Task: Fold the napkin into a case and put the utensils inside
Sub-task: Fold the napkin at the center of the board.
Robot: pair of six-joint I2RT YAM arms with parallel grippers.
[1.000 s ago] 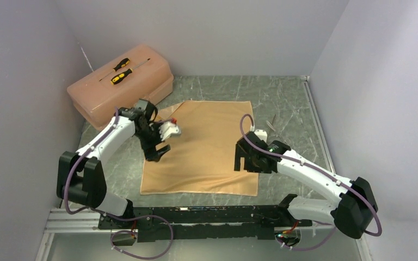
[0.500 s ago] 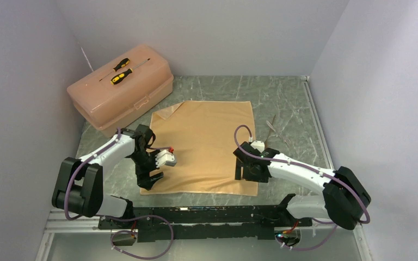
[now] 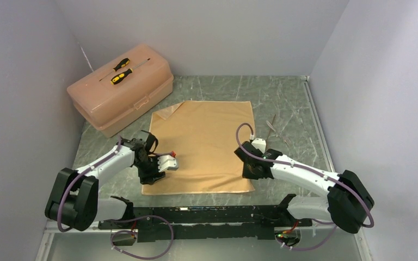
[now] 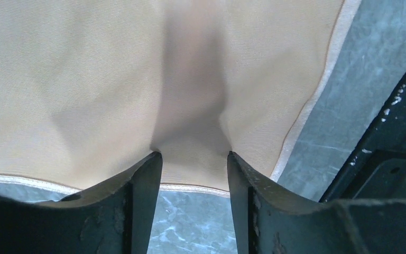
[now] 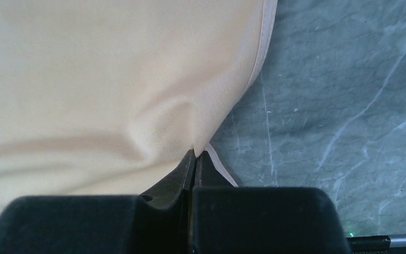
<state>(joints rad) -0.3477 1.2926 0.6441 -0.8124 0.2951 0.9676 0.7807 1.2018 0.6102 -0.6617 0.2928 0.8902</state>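
The napkin (image 3: 204,144) lies spread as one flat peach-tan sheet on the table, its far left corner turned over; no case shape shows. My left gripper (image 3: 150,178) is at the near left corner. In the left wrist view its jaws (image 4: 193,156) stand apart on the cloth (image 4: 84,79) just inside the near hem, a soft ridge rising between them. My right gripper (image 3: 251,172) is at the near right corner, and there its jaws (image 5: 195,154) are shut on the napkin's edge (image 5: 111,79). The utensils (image 3: 274,126), thin and dull, lie on the table right of the napkin.
A pink plastic toolbox (image 3: 141,87) stands at the back left, two yellow-and-black screwdrivers (image 3: 121,70) on its lid. Grey walls close in the green marbled table (image 3: 283,98) on three sides. The arms' black base rail (image 3: 207,215) runs along the near edge.
Both arms came down toward the napkin's near edge. The right jaws closed on the near right corner. The left jaws narrowed onto the cloth at the near left corner.
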